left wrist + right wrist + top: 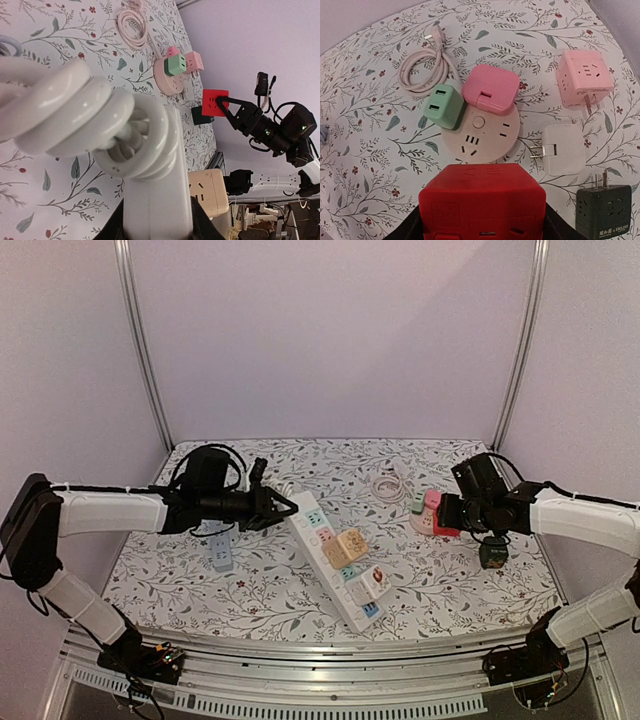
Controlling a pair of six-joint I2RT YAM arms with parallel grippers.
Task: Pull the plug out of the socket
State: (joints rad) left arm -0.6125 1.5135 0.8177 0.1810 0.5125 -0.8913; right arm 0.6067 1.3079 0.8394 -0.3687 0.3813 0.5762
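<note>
While the right gripper (445, 516) hangs over the right side of the flowery table (450, 590), its jaws are clamped on the sides of a red cube plug (482, 200). That one's up in the air and not sitting in anything. Just past it is the round socket (487, 142), flat on the table, with a pink plug (491, 89) and a mint green plug (444, 106) stuck in its top. From the right wrist cam the red cube covers the near edge of the round socket, but the left wrist cam shows it clear of it, off to one side.

Loose stuff nearby: a pale pink cube (584, 80), a white adapter (563, 149) with its prongs pointing sideways, a dark green cube (605, 212) with prongs up, and a coiled pink cable (422, 67).

Over on the other side, the left gripper (283, 505) is at the far end of the long white power strip (332, 578), jaws closed down on the strip itself. A beige cube (350, 545) sits plugged in mid-strip.
</note>
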